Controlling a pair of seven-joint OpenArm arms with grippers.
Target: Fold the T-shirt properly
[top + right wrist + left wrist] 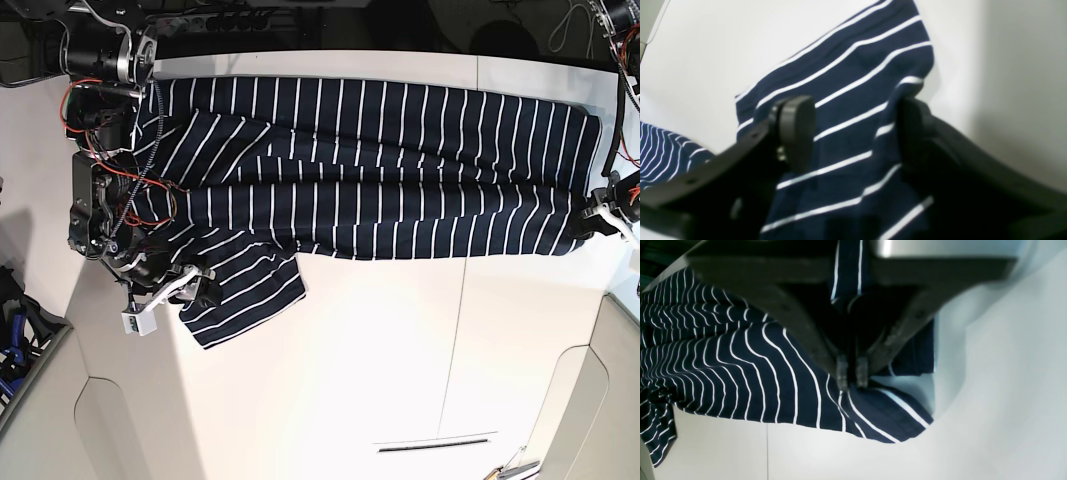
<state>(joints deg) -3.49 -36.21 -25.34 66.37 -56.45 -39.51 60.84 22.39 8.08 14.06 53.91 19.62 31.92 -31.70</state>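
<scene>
No readable label or writing on the T-shirt; no containers seen. The shirt lies spread across the white surface from 9 to 3 o'clock in the base view, one sleeve hanging toward 7 o'clock. Left pincer is pinched tight on the shirt's edge at 3 o'clock. Right pincer is spread wide, its fingers straddling the sleeve cloth.

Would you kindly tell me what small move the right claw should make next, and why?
Probably close the right claw: its jaws stand open around the T-shirt sleeve, cloth lying between them, while the left claw already pinches the far corner. Then both could lift together.
</scene>
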